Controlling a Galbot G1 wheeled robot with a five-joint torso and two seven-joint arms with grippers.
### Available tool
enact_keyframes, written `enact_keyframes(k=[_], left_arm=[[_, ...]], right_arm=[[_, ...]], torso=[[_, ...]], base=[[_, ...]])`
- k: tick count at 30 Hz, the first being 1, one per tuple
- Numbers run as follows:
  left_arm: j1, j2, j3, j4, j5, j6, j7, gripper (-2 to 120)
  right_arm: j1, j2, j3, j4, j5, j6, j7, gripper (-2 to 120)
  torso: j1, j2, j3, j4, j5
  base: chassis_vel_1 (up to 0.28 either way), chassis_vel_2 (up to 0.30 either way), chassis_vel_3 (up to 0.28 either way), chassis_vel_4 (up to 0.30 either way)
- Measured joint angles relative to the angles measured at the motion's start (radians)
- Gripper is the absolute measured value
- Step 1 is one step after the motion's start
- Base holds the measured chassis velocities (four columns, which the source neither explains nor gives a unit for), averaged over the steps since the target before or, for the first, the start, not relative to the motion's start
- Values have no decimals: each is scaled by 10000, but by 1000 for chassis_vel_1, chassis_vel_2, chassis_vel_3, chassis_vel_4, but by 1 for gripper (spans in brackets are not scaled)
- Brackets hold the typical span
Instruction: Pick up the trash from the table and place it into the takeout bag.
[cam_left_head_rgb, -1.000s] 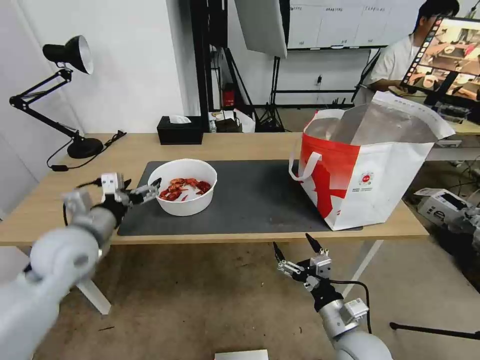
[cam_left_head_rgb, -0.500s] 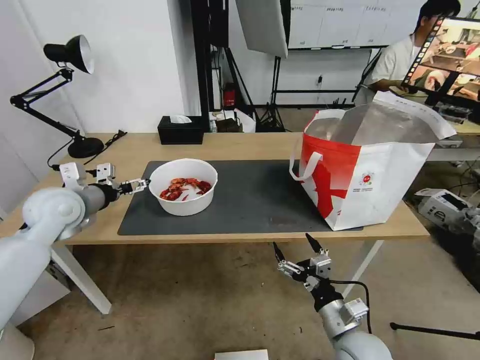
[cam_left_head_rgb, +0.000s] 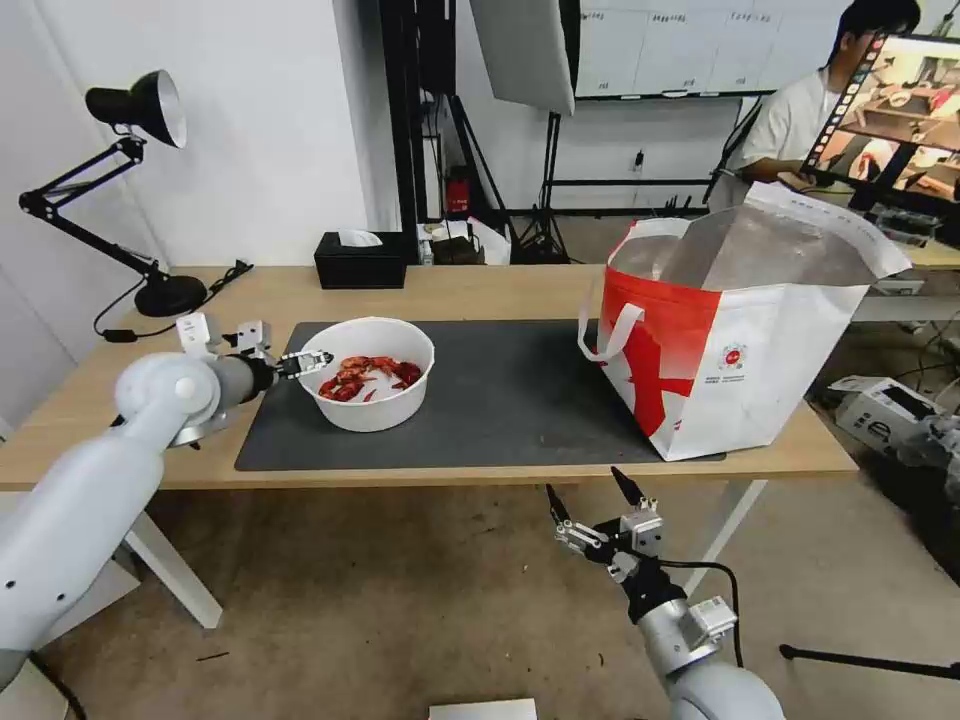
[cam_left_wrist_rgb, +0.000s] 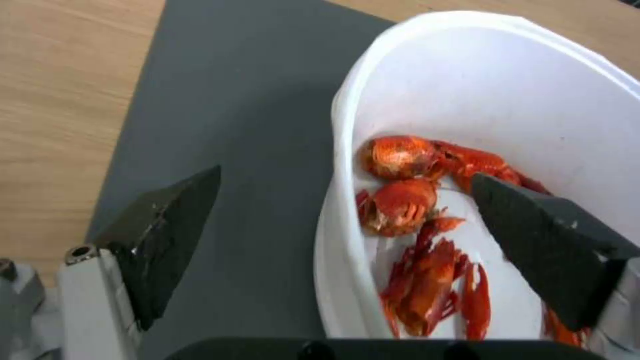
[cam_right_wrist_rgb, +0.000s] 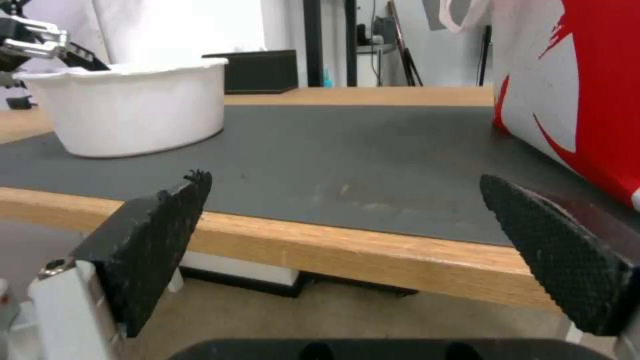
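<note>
The trash in view is a white round bowl (cam_left_head_rgb: 367, 400) of red crayfish shells (cam_left_wrist_rgb: 413, 200), standing on the left part of the dark grey mat (cam_left_head_rgb: 510, 395) on the table (cam_left_head_rgb: 300, 295). My left gripper (cam_left_head_rgb: 305, 362) is open at the bowl's left rim (cam_left_wrist_rgb: 337, 165); one finger (cam_left_wrist_rgb: 167, 235) is outside over the mat and the other finger (cam_left_wrist_rgb: 547, 240) is inside over the shells. The takeout bag (cam_left_head_rgb: 745, 345) stands open at the table's right end. My right gripper (cam_left_head_rgb: 595, 505) is held open in front of the table's front edge (cam_right_wrist_rgb: 373, 247), holding nothing.
A black tissue box (cam_left_head_rgb: 360, 260) sits at the table's back edge and a black desk lamp (cam_left_head_rgb: 150, 200) at the far left. A white carton (cam_left_head_rgb: 885, 410) lies on the floor to the right. A person sits at a monitor behind the bag.
My left gripper, pulled back left of the bowl half a second ago, has moved right again to the bowl's rim, and the left arm's elbow has swung. The right arm has not moved.
</note>
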Motion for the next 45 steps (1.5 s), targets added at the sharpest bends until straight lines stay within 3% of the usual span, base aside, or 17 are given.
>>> enact_keyframes(k=[7, 9, 17, 20, 27, 30, 42, 45], left_arm=[[-257, -153, 251, 151, -172, 98, -446, 91], [-333, -180, 301, 210, -263, 104, -578, 79], [-412, -171, 361, 253, -406, 101, -719, 54], [-412, -151, 363, 251, -461, 73, -755, 37], [-399, -125, 317, 180, -633, 6, -878, 17], [-303, -111, 222, 52, -787, -128, -1029, 3], [52, 35, -115, -494, -858, -646, -1234, 0], [19, 216, -217, -951, -89, -1576, -861, 0]], right_arm=[[0, 0, 0, 0, 0, 0, 0, 100], [0, 0, 0, 0, 0, 0, 0, 100], [0, 0, 0, 0, 0, 0, 0, 100], [0, 0, 0, 0, 0, 0, 0, 100], [0, 0, 0, 0, 0, 0, 0, 100], [0, 0, 0, 0, 0, 0, 0, 100], [0, 0, 0, 0, 0, 0, 0, 100], [0, 1, 0, 0, 0, 0, 0, 100]], torso=[[-1, 0, 0, 0, 0], [-1, 1, -1, 0, 0], [-1, 1, -1, 1, 0], [-1, 2, -1, 1, -1], [-2, 2, -1, 1, -1], [-1, 1, -1, 1, -1], [-2, 1, -1, 1, -3], [-1, 1, -1, 0, -3]], base=[[0, 0, 0, 0], [0, 0, 0, 0], [0, 0, 0, 0], [0, 0, 0, 0], [0, 0, 0, 0], [0, 0, 0, 0], [0, 0, 0, 0], [0, 0, 0, 0]])
